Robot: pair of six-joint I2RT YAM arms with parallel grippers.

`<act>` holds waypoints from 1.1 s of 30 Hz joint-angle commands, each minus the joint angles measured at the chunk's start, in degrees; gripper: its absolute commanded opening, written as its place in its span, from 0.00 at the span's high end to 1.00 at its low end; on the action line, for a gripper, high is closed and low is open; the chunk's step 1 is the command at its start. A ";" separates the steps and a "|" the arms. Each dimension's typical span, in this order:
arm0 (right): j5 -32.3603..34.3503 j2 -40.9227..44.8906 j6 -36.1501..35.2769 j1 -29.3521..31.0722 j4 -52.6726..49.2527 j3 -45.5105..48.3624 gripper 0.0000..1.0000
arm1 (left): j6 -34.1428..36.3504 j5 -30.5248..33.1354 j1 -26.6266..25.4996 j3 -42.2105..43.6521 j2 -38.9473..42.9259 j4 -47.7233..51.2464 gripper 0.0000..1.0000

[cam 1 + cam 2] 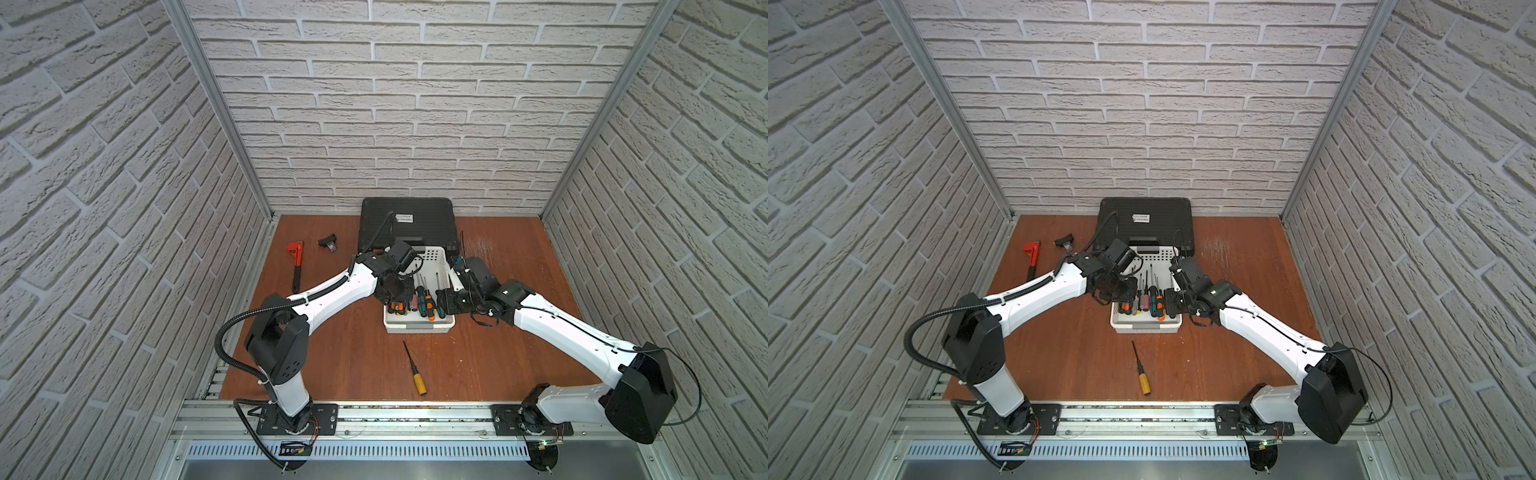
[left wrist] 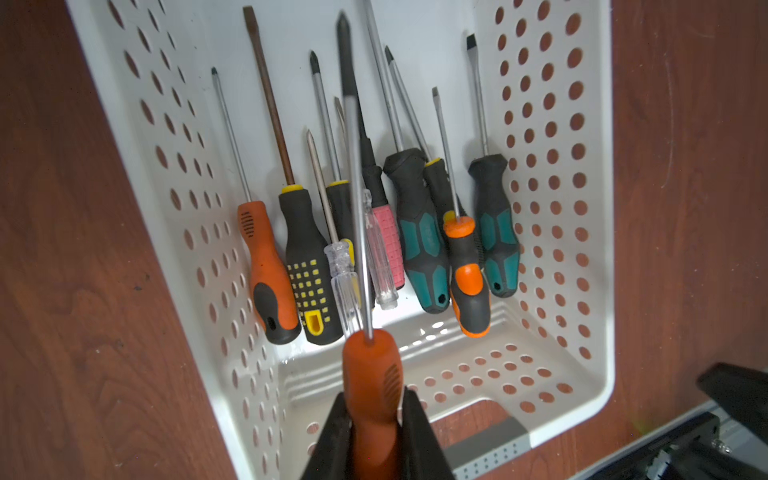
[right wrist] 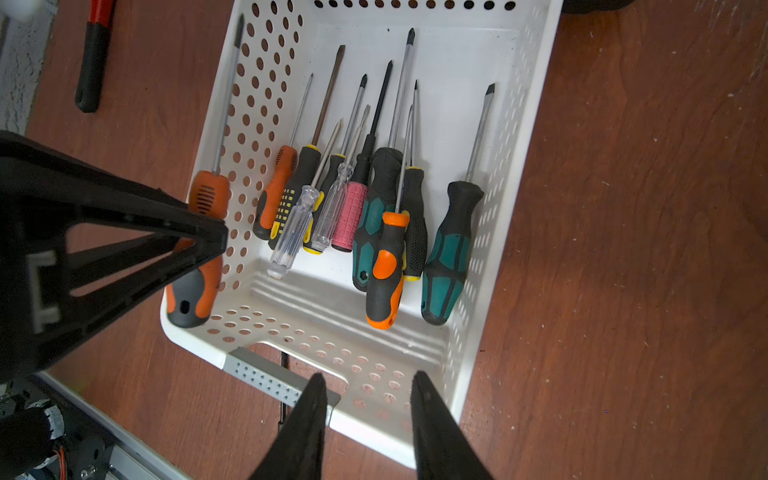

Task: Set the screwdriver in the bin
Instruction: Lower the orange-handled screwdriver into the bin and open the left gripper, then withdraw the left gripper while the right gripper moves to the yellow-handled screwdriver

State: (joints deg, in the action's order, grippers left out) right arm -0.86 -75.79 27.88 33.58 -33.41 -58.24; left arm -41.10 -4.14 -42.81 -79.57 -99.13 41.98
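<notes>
My left gripper is shut on the handle of an orange and black screwdriver. It holds it above the left side of the white perforated bin, with the shaft pointing toward the far end. The right wrist view shows that screwdriver along the bin's left wall. My right gripper is open and empty over the bin's near right corner. In both top views the grippers flank the bin. A yellow-handled screwdriver lies on the table in front of the bin.
Several screwdrivers lie side by side in the bin. A black ribbed tool case stands right behind it. A red pipe wrench and a small black part lie at the far left of the wooden table.
</notes>
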 commanded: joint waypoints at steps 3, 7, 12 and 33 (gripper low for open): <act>-0.21 0.65 1.08 0.32 0.67 -0.92 0.64 | -0.56 0.93 -0.08 -0.15 -3.05 -2.12 0.91; -0.63 0.09 1.40 0.63 1.06 -0.90 0.64 | -1.03 0.86 -0.17 -0.50 -5.51 -1.72 0.91; 0.94 -0.78 0.78 1.98 0.08 -2.16 0.64 | -1.17 0.71 -0.34 -0.07 -6.93 -2.77 0.89; 0.75 -0.95 0.61 3.68 -0.10 -3.32 0.64 | -1.88 0.53 -0.43 0.28 -4.62 -3.86 0.70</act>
State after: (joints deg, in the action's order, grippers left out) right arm -0.89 -77.01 28.51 36.53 -33.74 -59.70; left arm -43.16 -3.92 -42.89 -79.55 -106.43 38.63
